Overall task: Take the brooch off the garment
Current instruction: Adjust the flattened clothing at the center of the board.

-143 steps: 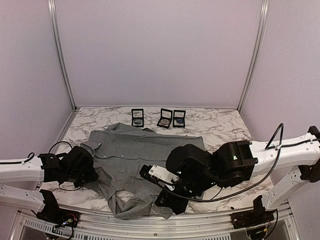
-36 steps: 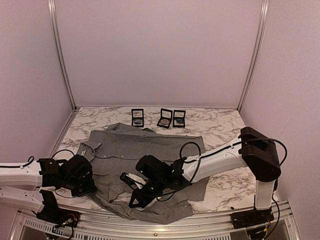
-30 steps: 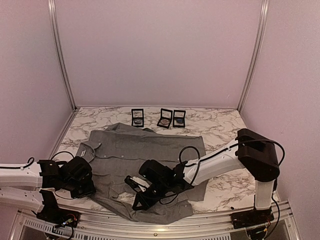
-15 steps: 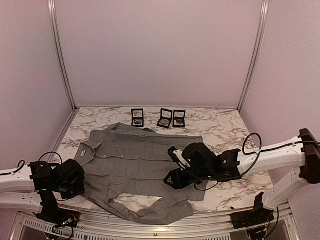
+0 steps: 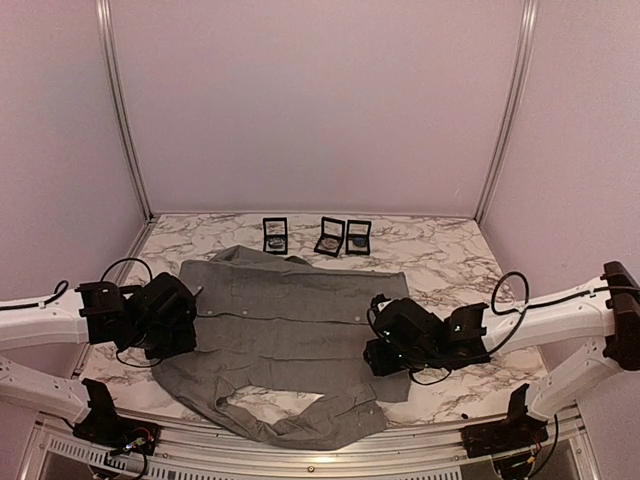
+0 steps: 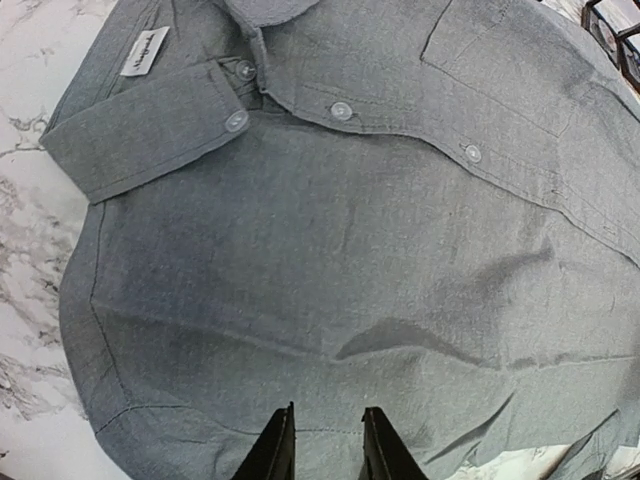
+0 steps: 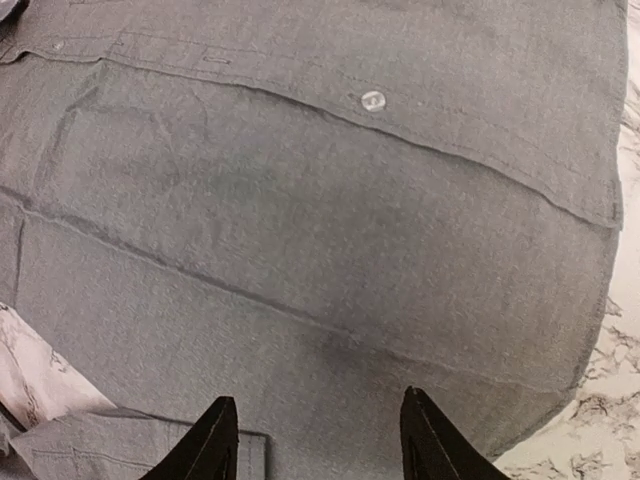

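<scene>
The garment (image 5: 280,320), a grey button-up shirt, lies spread flat on the marble table, collar to the left. No brooch shows on it in any view. My left gripper (image 5: 172,325) hovers over the collar end. In the left wrist view its jaws (image 6: 322,448) stand a narrow gap apart above the cloth (image 6: 330,230), with nothing between them. The white neck label (image 6: 145,50) and the chest pocket (image 6: 500,70) show there. My right gripper (image 5: 385,345) hangs over the shirt's hem end. Its jaws (image 7: 318,440) are wide open above the fabric (image 7: 320,200) and hold nothing.
Three small black open boxes (image 5: 275,235) (image 5: 330,237) (image 5: 358,237) stand in a row at the back of the marble table (image 5: 450,260). A folded sleeve (image 5: 320,420) lies near the front edge. Walls close in the back and both sides.
My right gripper opened, let go of the shirt's front part and drew back to the right. My left arm moved up beside the collar. The shirt lies flatter.
</scene>
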Robot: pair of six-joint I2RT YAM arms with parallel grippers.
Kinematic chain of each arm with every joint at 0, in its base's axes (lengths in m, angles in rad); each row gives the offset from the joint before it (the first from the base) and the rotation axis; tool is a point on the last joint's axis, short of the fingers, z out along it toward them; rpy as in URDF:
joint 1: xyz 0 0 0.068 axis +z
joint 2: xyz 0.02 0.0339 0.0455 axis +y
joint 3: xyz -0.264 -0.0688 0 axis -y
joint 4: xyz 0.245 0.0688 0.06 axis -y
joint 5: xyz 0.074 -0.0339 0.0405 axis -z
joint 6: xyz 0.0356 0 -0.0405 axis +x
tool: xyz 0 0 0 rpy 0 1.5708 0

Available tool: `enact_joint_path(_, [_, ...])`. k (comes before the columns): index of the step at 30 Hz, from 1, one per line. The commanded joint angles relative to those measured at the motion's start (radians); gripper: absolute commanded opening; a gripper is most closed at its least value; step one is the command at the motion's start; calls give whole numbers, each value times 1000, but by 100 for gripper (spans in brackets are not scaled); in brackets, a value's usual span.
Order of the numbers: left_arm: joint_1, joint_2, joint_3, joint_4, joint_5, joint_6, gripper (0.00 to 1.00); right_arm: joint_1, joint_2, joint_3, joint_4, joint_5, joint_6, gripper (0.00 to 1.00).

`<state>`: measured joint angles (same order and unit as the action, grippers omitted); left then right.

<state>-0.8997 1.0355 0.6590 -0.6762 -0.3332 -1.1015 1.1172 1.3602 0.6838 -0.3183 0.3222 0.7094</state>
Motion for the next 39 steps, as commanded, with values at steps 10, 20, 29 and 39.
enact_joint_path(10, [42,391,-11,515,104,164,24,-26,316,149,169,40,-81,52])
enact_joint_path(20, [36,278,-150,387,130,77,24,70,261,26,166,-29,55,49])
enact_joint_path(29, [20,117,-221,300,154,32,25,172,168,-32,144,-60,187,50])
enact_joint_path(39, [78,169,34,242,99,169,29,-149,8,160,60,-82,-112,54])
